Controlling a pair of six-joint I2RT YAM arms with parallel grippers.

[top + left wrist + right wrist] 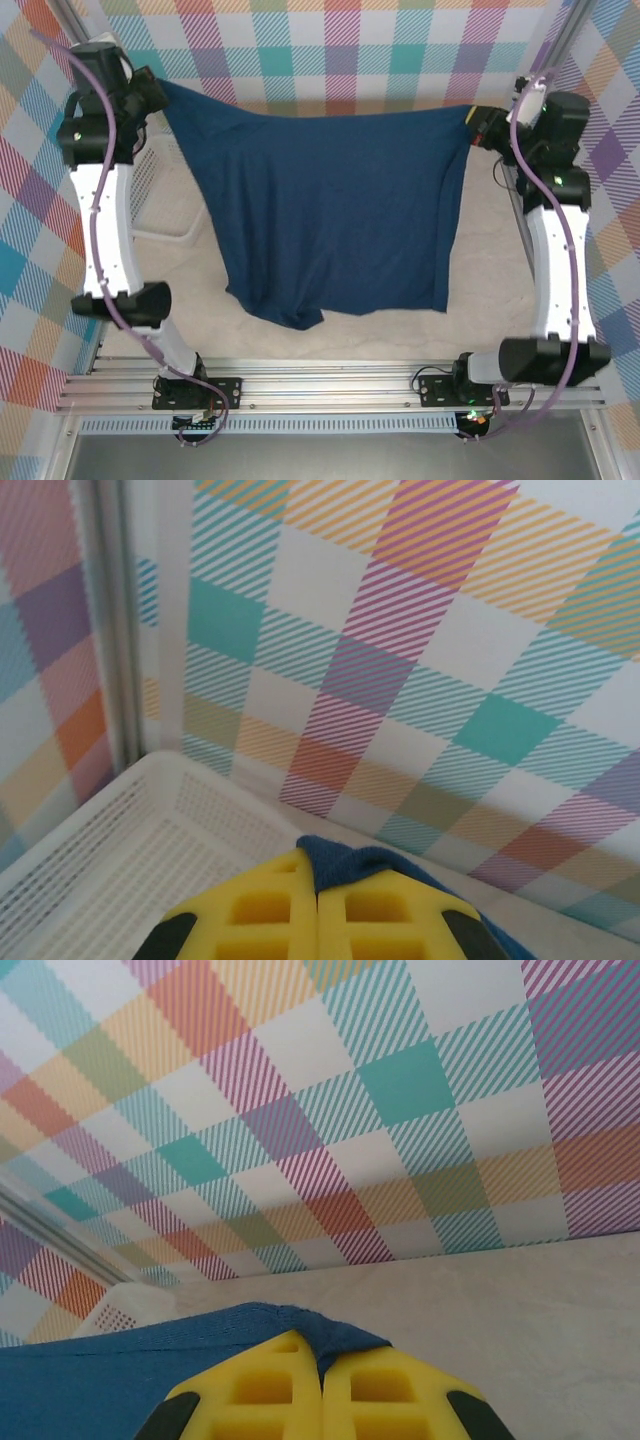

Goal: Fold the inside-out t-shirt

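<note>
The inside-out t-shirt [330, 210], dark navy, hangs spread between both arms above the table, its lower edge drooping toward the near side. My left gripper [155, 92] is shut on its far left corner; a fold of navy cloth [360, 865] pokes out above the closed yellow fingers [260, 910]. At the far right, my right gripper [482, 125] is shut on the other corner. There the cloth [120, 1360] stretches left from the pinched yellow fingers [390, 1390].
A white mesh basket [110, 850] sits at the far left under the left gripper, partly seen beside the shirt [165, 200]. Checked walls enclose the back and sides. Beige tabletop [480, 280] lies bare to the right and near the rail.
</note>
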